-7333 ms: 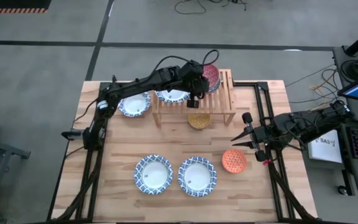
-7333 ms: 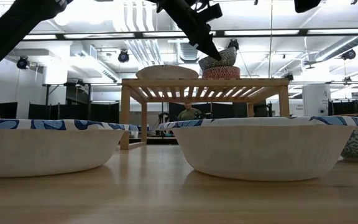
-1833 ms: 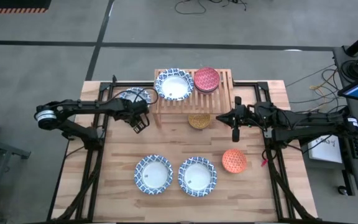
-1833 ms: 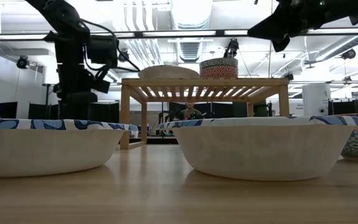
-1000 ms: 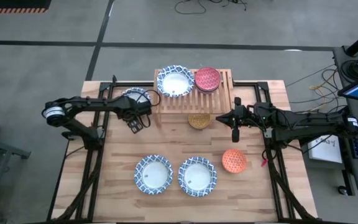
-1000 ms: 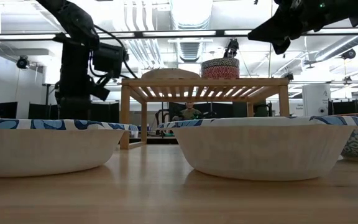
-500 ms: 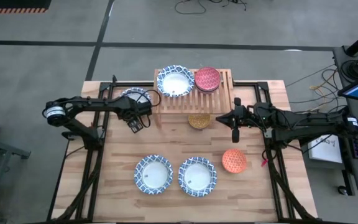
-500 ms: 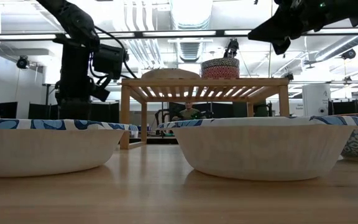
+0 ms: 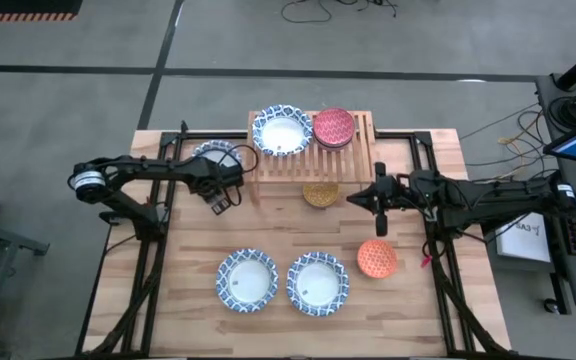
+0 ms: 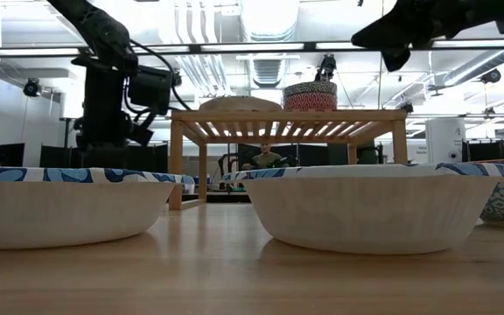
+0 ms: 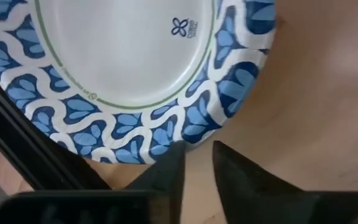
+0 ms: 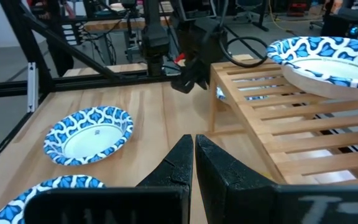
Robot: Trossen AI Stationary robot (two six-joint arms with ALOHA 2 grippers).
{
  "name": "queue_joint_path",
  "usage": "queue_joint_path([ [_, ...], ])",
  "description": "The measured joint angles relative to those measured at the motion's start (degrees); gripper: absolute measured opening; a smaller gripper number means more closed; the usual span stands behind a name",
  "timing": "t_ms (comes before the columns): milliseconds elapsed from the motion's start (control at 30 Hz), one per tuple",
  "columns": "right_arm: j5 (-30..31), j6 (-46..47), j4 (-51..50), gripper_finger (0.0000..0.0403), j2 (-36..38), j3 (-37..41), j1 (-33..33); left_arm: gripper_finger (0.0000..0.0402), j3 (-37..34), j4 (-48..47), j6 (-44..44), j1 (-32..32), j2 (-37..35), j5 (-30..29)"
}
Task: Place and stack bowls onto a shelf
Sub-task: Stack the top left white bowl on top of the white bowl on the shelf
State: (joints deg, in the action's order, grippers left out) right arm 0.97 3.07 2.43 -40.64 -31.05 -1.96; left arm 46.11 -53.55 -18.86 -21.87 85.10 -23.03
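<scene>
Bowls: step in hand is the pickup of the patterned bowl (image 11: 123,68) beside the shelf (image 9: 313,165). Left gripper (image 11: 197,165) sits at its rim, fingers narrowed, possibly pinching the edge already; contact is hard to confirm. Next: lift clear, carry over the shelf top toward the bowl there (image 9: 281,133). The shelf leg stands close, little side room. Right gripper (image 9: 379,208), closed and empty, hovers near the orange bowl (image 9: 376,258).

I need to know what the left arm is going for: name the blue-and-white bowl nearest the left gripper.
The patterned bowl lying on the table left of the shelf; the left gripper sits at its rim. One is on the shelf, two at the front edge.
</scene>
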Motion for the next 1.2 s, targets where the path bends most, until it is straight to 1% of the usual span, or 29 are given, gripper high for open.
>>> queue_joint_path([
  [67,0.0,0.0,0.0,0.0009,0.0,0.0,0.5,0.0023,0.0,-1.1,-0.7,0.0,-0.1,0.2],
  [133,0.0,0.0,0.0,0.0009,0.0,0.0,0.8,0.0006,0.0,-2.4,-1.8,0.0,-0.2,1.0],
  [367,0.0,-0.1,0.0,0.0009,0.0,0.0,1.0,0.0001,0.8,-11.1,-6.5,2.7,-3.3,2.3],
  [433,0.1,-0.1,0.0,0.0009,0.0,0.0,1.0,0.0000,1.0,-13.1,-5.8,4.2,-4.9,7.0],
  [500,0.1,-0.1,0.0,0.0009,0.0,0.0,1.0,0.0000,1.0,-13.3,-2.0,6.0,-6.8,13.7],
  [533,0.1,-0.1,0.0,0.0009,0.0,0.0,1.0,0.0000,1.0,-13.1,0.2,7.0,-7.8,15.9],
  [567,0.1,-0.2,0.0,0.0009,0.0,0.0,1.0,0.0000,1.0,-12.9,1.8,8.0,-8.7,16.4],
  [600,0.1,-0.2,0.0,0.0009,0.0,0.0,1.0,0.0000,1.0,-12.7,3.1,8.9,-9.5,14.9],
  [700,0.1,-0.7,0.0,0.0009,0.0,0.0,1.0,0.0000,1.0,-13.3,4.9,10.6,-11.6,4.8],
  [733,0.1,-0.9,0.0,0.0009,0.0,0.0,1.0,0.0000,1.0,-13.4,4.8,10.9,-12.1,2.2],
  [767,0.1,-0.9,0.0,0.0009,0.0,0.0,1.0,0.0000,1.0,-13.4,4.7,11.0,-12.5,1.3],
  [867,0.1,-1.2,0.0,0.0009,0.0,0.0,1.0,0.0004,1.0,-13.4,4.8,11.0,-13.2,1.4],
  [967,0.1,-1.6,0.0,0.0009,0.0,0.0,1.0,0.0024,0.7,-12.2,4.8,11.0,-13.2,1.4],
  [1033,0.1,-1.7,0.0,0.0009,0.0,0.0,1.0,0.0043,-0.2,-9.6,4.7,11.0,-13.0,1.4],
  [1200,0.0,-2.1,0.0,0.0009,-0.1,0.0,1.0,0.0108,-0.5,-9.4,4.7,11.0,-11.1,1.1],
])
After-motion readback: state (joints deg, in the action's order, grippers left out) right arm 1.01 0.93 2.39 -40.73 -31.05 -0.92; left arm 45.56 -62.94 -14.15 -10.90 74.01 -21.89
